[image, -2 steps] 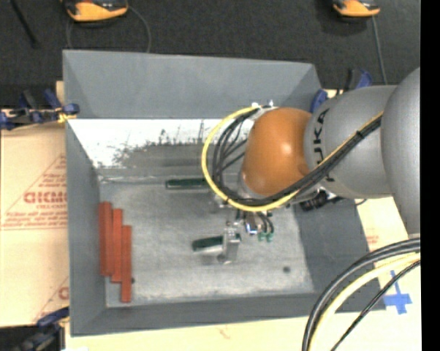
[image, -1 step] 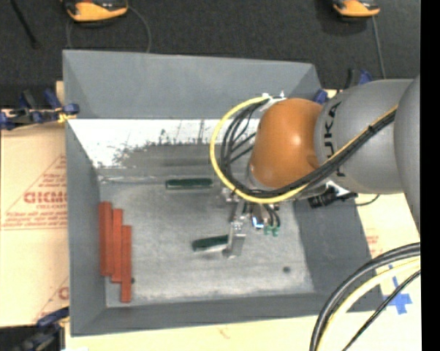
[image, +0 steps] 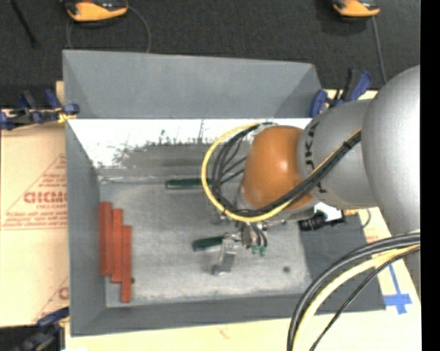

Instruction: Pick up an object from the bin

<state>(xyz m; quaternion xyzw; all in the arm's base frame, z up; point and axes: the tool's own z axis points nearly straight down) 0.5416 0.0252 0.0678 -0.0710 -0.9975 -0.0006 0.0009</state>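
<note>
Camera view: we look down into the grey metal bin (image: 82,218), and the arm (image: 355,148) comes in from 3 o'clock.
Wrist: we see an orange cover (image: 272,168) on it, ringed by looping yellow and black cables (image: 212,168), hanging over the right half of the bin floor.
Gripper: the gripper (image: 238,251) sits below the cover, low over the floor, a little toward 4 o'clock from the floor's middle.
Gripper state: we cannot tell whether it is open or closed, or whether it grips anything.
Nearest thing: a short dark green stick (image: 207,244) lies almost level on the floor at 9 o'clock of the gripper. Its right end reaches the gripper, but we cannot tell whether the two touch.
Second stick: a longer dark green stick (image: 183,184) lies level near the back of the floor, at about 11 o'clock of the gripper and well apart from it. Its right end runs in behind the cables.
Red blocks: several long red blocks (image: 114,251) lie side by side against the left wall, at 9 o'clock of the floor. They run from 12 toward 6 and are well apart from the gripper and both sticks.
</note>
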